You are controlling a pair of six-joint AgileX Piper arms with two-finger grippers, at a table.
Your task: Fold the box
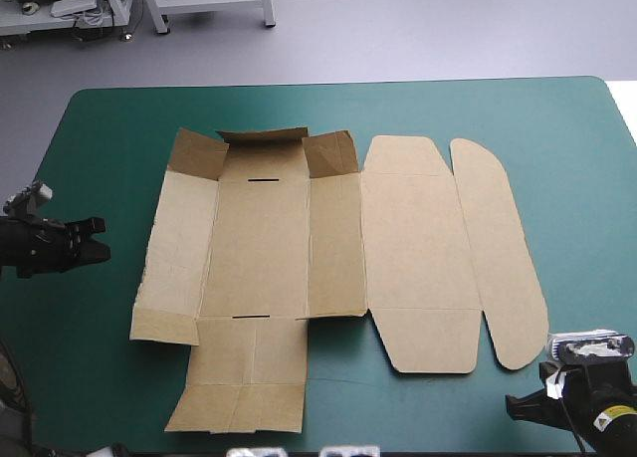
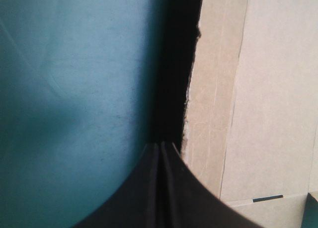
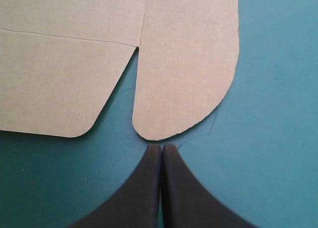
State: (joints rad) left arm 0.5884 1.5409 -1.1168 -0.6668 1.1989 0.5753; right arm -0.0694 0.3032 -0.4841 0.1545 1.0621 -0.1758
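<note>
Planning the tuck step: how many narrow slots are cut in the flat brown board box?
2. One slot sits on the far crease of the flat brown board box's centre panel, the other on its near crease. The raised far flaps might hide more.

Left tool (image 2: 160,146), right tool (image 3: 162,147) — both closed

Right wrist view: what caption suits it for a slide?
Shut fingers just short of a rounded flap of the brown box on the teal-green cover.
</note>
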